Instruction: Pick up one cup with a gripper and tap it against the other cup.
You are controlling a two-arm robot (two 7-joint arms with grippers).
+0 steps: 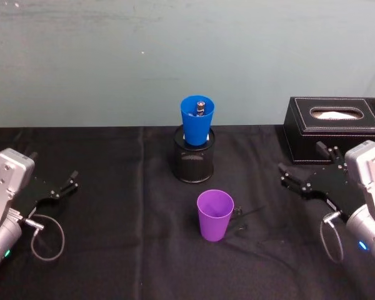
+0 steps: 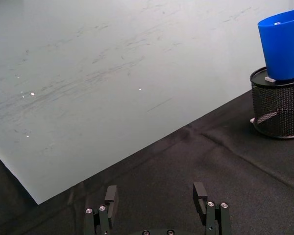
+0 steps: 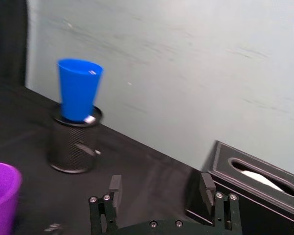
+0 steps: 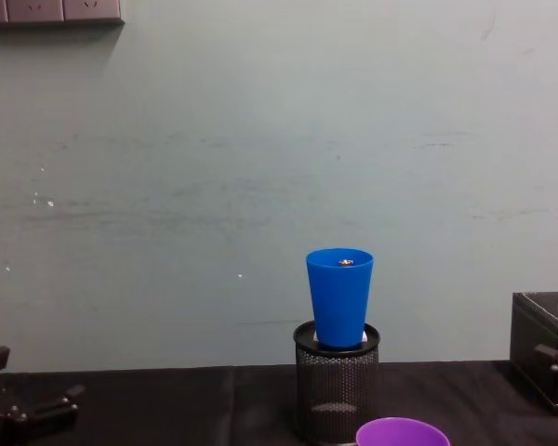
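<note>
Purple plastic tapered tumbler (image 1: 214, 214): upright on the black cloth-covered tabletop (image 1: 112, 237), mouth up, centre of scene. Wall is smooth and has no handle.

Right gripper (image 3: 160, 182): black, flat-fingered, on a silver arm, at the right of the tabletop. Its jaws are spread wide with nothing between them. The purple tumbler stands to the left of these jaws and a little nearer, well apart from them and outside the gap.

Bright blue plastic tapered tumbler (image 1: 197, 120): upright, with its narrow base standing on top of a black wire-mesh cylindrical pen holder (image 1: 194, 159). This pair is farther back than the purple tumbler, slightly left of it and apart from it. A small metallic item shows inside the blue tumbler's mouth.

Left gripper (image 2: 155, 188): black, at the left of the tabletop, well apart from both tumblers. Its jaws are wide and hold nothing.

Black box with white stitching and an oval top slot showing white tissue (image 1: 334, 128): at the far right, just behind the right gripper.

The cloth is matt with faint creases. The pale grey-green wall (image 1: 112, 62) behind is scuffed.
</note>
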